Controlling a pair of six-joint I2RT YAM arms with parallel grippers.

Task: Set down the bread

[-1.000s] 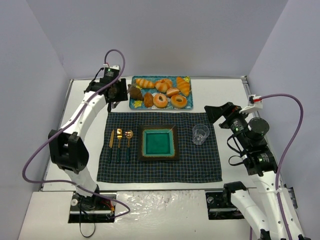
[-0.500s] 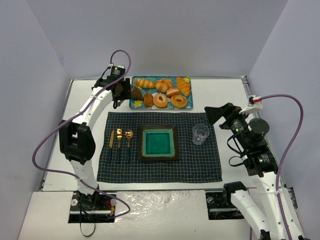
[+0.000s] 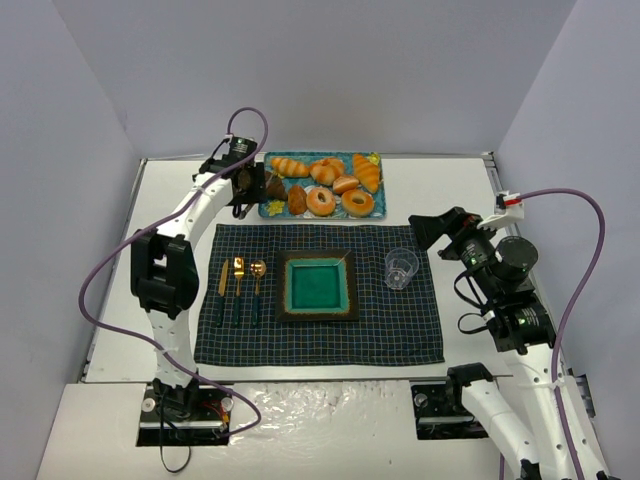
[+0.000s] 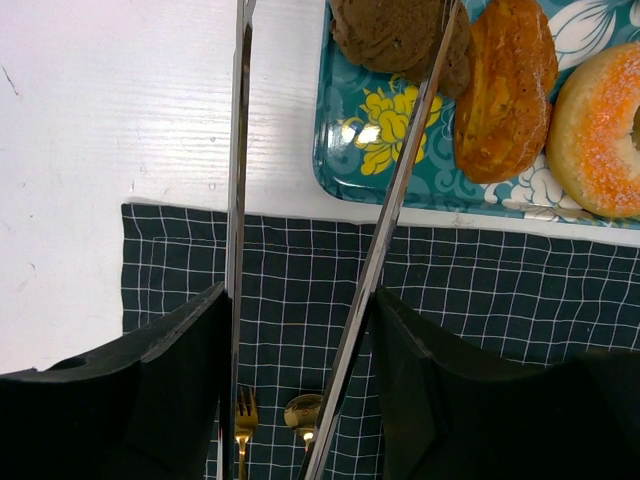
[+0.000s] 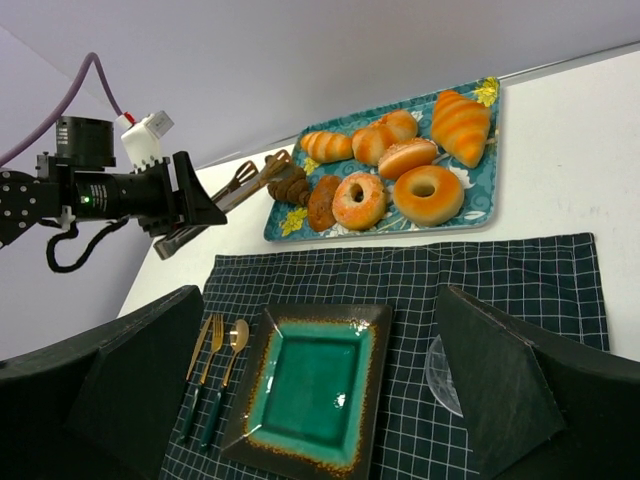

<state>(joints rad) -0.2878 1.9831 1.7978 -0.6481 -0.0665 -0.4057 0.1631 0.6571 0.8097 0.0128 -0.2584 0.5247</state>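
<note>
The bread (image 3: pixel 273 187), a dark brown pastry, lies at the left end of the teal tray (image 3: pixel 322 211). It also shows at the top of the left wrist view, bread (image 4: pixel 392 35), and from the side, bread (image 5: pixel 290 186). My left gripper (image 3: pixel 245 183) (image 4: pixel 300 300) is shut on metal tongs (image 4: pixel 238 150) (image 5: pixel 232 188). The tongs stand apart: one blade is left of the tray, the other crosses over the bread. Their tips are out of frame. My right gripper (image 3: pixel 430 226) (image 5: pixel 322 400) hovers open and empty over the mat's right side.
The tray also holds a reddish-brown roll (image 3: pixel 297 198), doughnuts (image 3: pixel 321 201) and golden croissants (image 3: pixel 367 171). On the dark checked mat (image 3: pixel 320 340) sit a green square plate (image 3: pixel 345 262), gold cutlery (image 3: pixel 238 285) to its left and a clear cup (image 3: pixel 401 268) to its right.
My left arm has swung right toward the tray, bringing the tongs up to the bread at the tray's left end. The right arm has stayed still.
</note>
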